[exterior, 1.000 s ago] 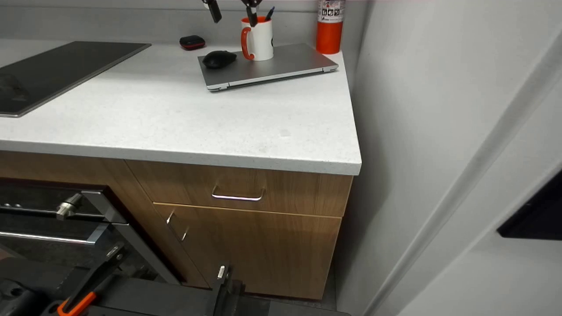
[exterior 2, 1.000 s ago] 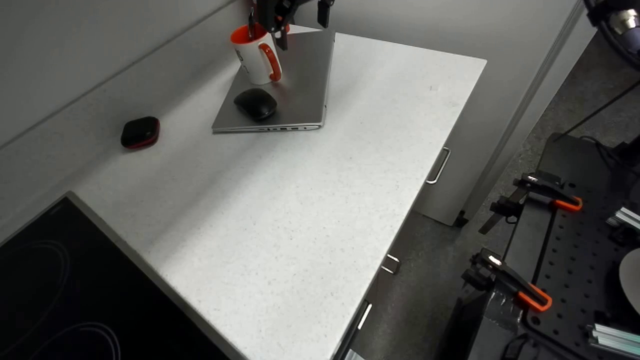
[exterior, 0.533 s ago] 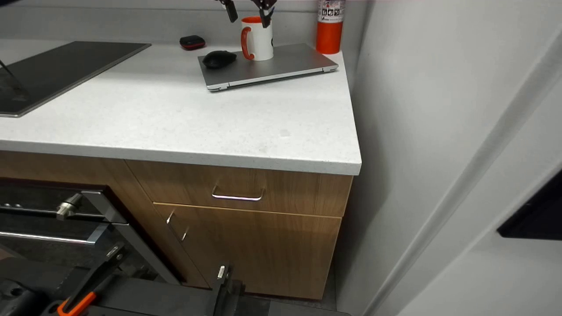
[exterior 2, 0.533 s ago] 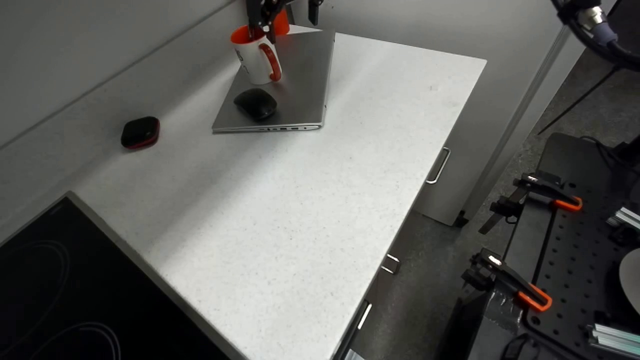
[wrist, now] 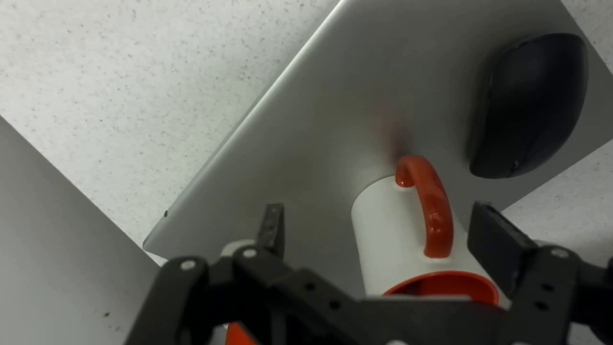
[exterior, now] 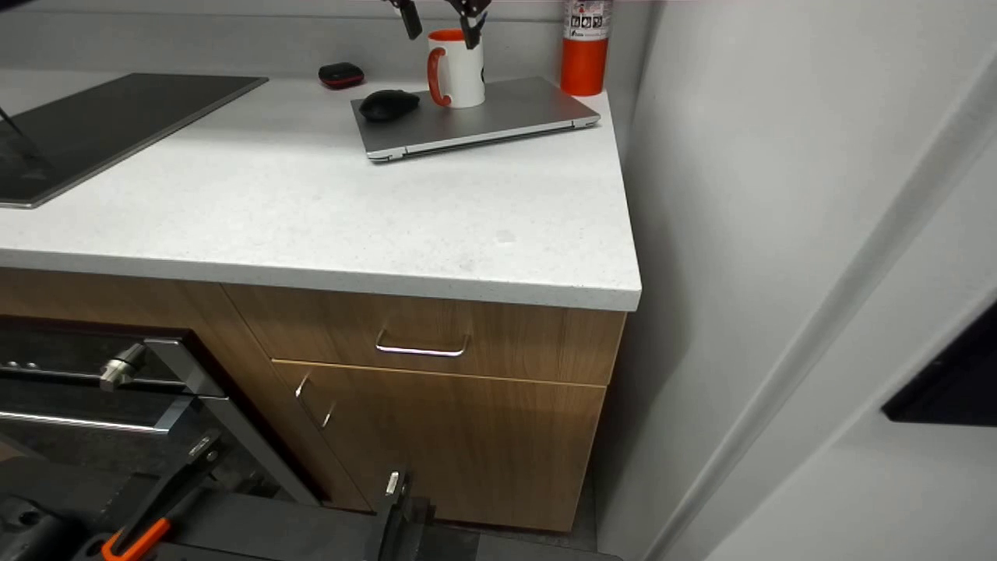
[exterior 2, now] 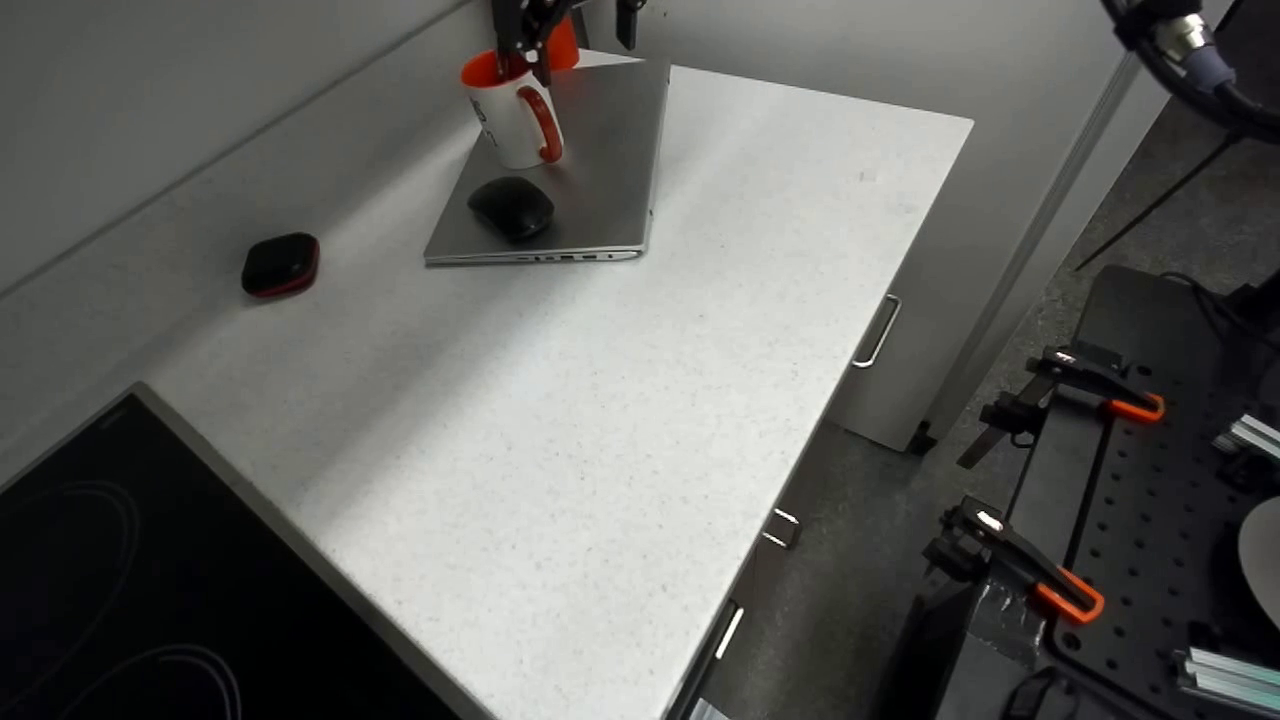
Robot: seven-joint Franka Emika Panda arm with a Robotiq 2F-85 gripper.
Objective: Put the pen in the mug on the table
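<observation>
The mug (exterior: 465, 74), white outside with a red-orange handle and inside, stands upright on the closed laptop; it also shows in an exterior view (exterior 2: 505, 120) and the wrist view (wrist: 383, 230). The pen (exterior 2: 503, 66) stands inside the mug, mostly hidden by the gripper. My gripper (exterior: 442, 29) is open and empty at the mug's rim height or a little above; it also shows in an exterior view (exterior 2: 585, 45). In the wrist view the gripper's (wrist: 380, 230) fingers appear on either side of the mug; contact cannot be told. The table (exterior: 389, 218) is white.
The grey laptop (exterior: 514, 101) bears the mug and a black mouse (exterior: 388, 105). A red canister (exterior: 584, 66) stands in the back corner near the wall. A small black-and-red case (exterior 2: 281, 265) and a black cooktop (exterior 2: 150, 560) lie farther along the table.
My open gripper moved a short way sideways at the mug, now covering most of the pen's top. Over the last half second nothing visibly moved. The mug stayed in place.
</observation>
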